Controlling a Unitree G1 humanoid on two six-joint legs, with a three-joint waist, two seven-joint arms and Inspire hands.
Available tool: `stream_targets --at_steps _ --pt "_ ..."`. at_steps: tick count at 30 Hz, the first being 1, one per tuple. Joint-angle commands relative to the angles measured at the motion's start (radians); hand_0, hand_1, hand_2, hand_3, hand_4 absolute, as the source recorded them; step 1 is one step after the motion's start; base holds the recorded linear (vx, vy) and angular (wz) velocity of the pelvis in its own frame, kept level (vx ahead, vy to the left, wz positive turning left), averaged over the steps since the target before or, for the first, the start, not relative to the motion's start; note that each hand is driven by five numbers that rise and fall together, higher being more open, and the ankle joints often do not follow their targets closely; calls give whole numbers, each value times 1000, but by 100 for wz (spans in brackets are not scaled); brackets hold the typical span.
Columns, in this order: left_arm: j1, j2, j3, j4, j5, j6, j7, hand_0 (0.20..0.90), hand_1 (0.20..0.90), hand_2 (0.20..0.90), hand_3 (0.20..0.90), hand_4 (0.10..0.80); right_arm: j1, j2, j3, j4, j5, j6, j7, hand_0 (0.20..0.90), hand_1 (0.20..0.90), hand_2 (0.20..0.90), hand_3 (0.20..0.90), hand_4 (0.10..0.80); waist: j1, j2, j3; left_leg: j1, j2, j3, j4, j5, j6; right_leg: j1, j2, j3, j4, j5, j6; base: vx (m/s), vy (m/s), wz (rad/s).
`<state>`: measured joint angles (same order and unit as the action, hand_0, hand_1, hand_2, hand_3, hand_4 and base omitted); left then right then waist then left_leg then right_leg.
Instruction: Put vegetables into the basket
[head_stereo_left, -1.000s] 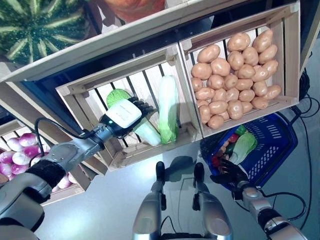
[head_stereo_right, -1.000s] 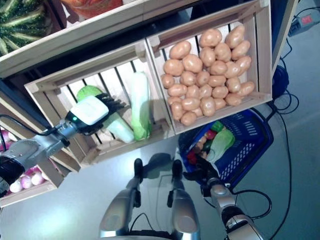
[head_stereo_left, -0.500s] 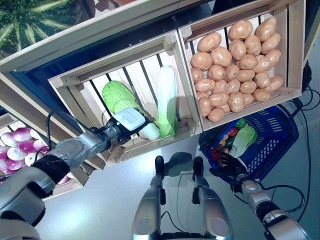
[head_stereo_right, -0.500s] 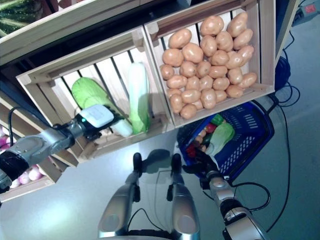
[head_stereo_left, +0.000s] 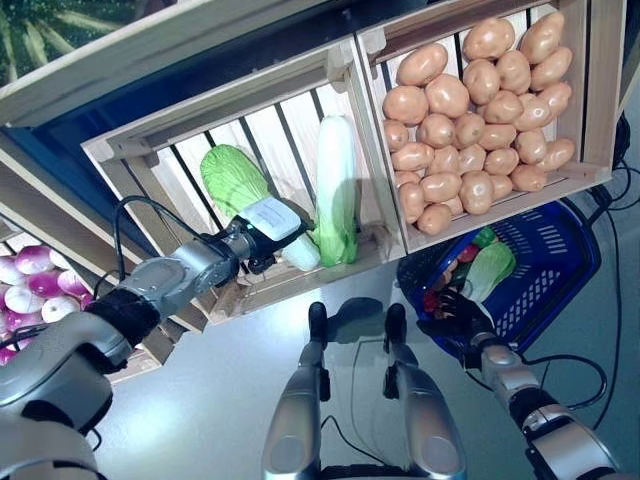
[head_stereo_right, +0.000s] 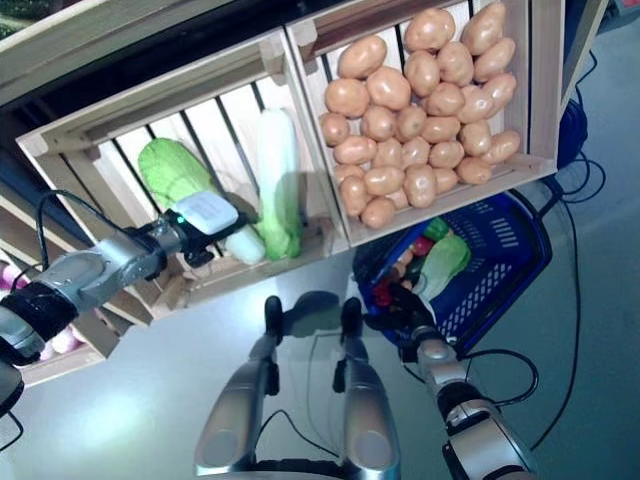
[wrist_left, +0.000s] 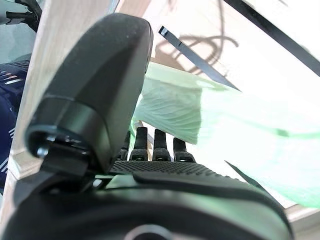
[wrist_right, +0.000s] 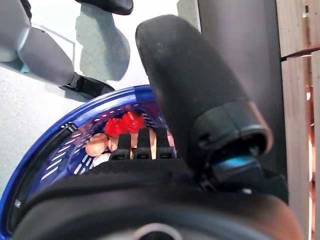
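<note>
A napa cabbage (head_stereo_left: 232, 178) lies slanted in the left wooden crate (head_stereo_left: 215, 112), its white stem end toward the crate's front. My left hand (head_stereo_left: 266, 222) rests over that stem end. In the left wrist view its fingers (wrist_left: 155, 145) reach straight against the pale leaves of the cabbage (wrist_left: 225, 125), and the thumb stands clear. A second, longer cabbage (head_stereo_left: 335, 195) lies beside it. My right hand (head_stereo_left: 452, 318) is open over the blue basket (head_stereo_left: 548, 270), which holds a green leafy vegetable (head_stereo_left: 490, 272) and small red and brown ones (wrist_right: 120, 131).
The right crate (head_stereo_left: 590, 90) is full of potatoes (head_stereo_left: 465, 110). Purple-and-white round vegetables (head_stereo_left: 30, 292) fill a lower bin at the far left. A striped green melon (head_stereo_left: 50, 28) sits on the shelf above. Grey floor lies below the crates.
My left hand has slid down from the cabbage's green leaves to its white stem end, uncovering the leaf. The camera has shifted slightly. My right hand stays over the basket.
</note>
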<state>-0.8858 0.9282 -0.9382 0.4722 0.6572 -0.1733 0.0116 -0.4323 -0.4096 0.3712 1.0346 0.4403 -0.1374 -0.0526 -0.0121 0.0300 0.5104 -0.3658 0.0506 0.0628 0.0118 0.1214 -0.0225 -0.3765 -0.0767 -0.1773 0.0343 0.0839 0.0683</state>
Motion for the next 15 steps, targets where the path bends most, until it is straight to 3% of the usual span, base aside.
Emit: stream_targets --at_steps 1,7,15 --pt "-58 7 22 44 25 5 6 900 900 900 900 800 11 -64 16 -57 49 -16 -14 900 900 900 900 800 -12 -48 10 -132 -1 -2 133 -43 -53 -70 -31 3 101 -19 21 0 0 0" --pt "-50 -17 11 114 44 29 41 900 900 900 900 800 -8 -67 24 -68 45 -5 -21 900 900 900 900 800 -19 -62 10 -162 5 1 135 -38 -57 -104 -24 9 109 -18 22 -10 -3 -2" --pt "-48 -43 47 227 141 55 363 900 900 900 900 800 -14 -81 30 -108 56 -1 -32 900 900 900 900 800 -21 -89 10 -211 9 -4 153 -35 -65 -148 -19 10 123 -19 18 0 0 0"
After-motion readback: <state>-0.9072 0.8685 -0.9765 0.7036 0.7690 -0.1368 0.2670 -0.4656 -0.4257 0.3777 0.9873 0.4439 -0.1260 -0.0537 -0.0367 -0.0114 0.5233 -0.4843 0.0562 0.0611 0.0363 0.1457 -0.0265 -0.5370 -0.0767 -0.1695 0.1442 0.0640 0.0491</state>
